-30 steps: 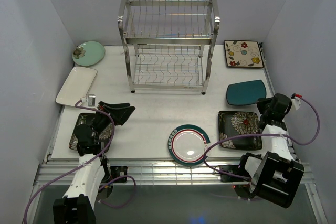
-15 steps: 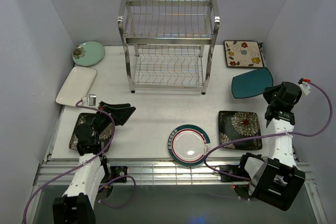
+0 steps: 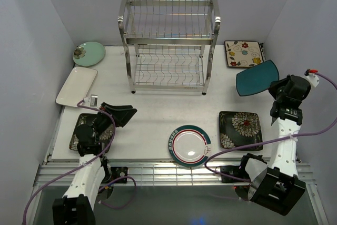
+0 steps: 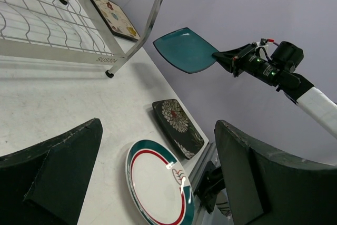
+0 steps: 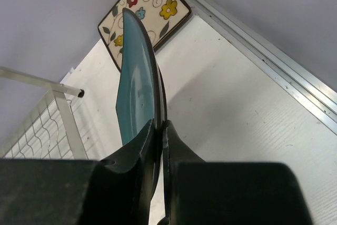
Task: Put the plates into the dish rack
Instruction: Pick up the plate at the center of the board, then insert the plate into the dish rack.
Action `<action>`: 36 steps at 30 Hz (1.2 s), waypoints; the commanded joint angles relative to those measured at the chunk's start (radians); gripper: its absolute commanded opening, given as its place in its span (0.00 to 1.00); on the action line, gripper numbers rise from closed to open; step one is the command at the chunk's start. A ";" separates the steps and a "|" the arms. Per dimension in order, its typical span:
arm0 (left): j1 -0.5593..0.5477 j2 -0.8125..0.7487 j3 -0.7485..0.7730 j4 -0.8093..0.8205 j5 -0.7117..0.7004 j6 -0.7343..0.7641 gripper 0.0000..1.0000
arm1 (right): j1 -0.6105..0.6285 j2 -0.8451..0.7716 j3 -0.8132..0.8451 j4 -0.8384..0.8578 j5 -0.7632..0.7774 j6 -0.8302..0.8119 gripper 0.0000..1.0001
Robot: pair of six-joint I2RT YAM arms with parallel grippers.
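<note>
My right gripper (image 3: 274,84) is shut on the edge of the plain teal plate (image 3: 257,77) and holds it tilted in the air, right of the steel dish rack (image 3: 168,46). In the right wrist view the fingertips (image 5: 159,125) pinch the plate's rim (image 5: 138,82). My left gripper (image 3: 118,113) is open and empty, above the table by the left dark floral plate (image 3: 87,130). The rack's shelves are empty. On the table lie the round teal-rimmed plate (image 3: 189,145), the right dark floral plate (image 3: 240,129) and the cream flowered plate (image 3: 244,54).
The pale green round plate (image 3: 88,53) and the white rectangular plate (image 3: 77,85) lie at the far left. Walls close in on the left, back and right. A metal rail (image 3: 174,171) runs along the near table edge.
My right gripper has lifted the teal plate off the table and carried it up and back towards the right wall. The left arm has not moved.
</note>
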 commanded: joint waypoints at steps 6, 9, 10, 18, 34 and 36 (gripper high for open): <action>-0.012 -0.014 -0.018 0.002 -0.001 -0.007 0.98 | 0.002 -0.072 0.207 0.043 -0.077 -0.024 0.08; -0.012 0.006 -0.006 0.002 0.013 -0.013 0.98 | 0.005 -0.063 0.253 0.018 -0.109 -0.024 0.08; -0.012 0.004 -0.008 0.002 0.013 -0.013 0.98 | 0.005 -0.063 0.259 0.018 -0.108 -0.023 0.08; -0.013 -0.016 -0.014 0.002 0.006 -0.013 0.98 | 0.004 -0.065 0.374 -0.038 -0.115 -0.021 0.08; -0.016 -0.011 -0.012 0.002 0.008 -0.011 0.98 | 0.005 -0.016 0.660 -0.135 -0.154 0.057 0.08; -0.018 -0.014 -0.011 0.002 0.006 -0.010 0.98 | 0.004 -0.003 0.693 -0.137 -0.158 0.063 0.08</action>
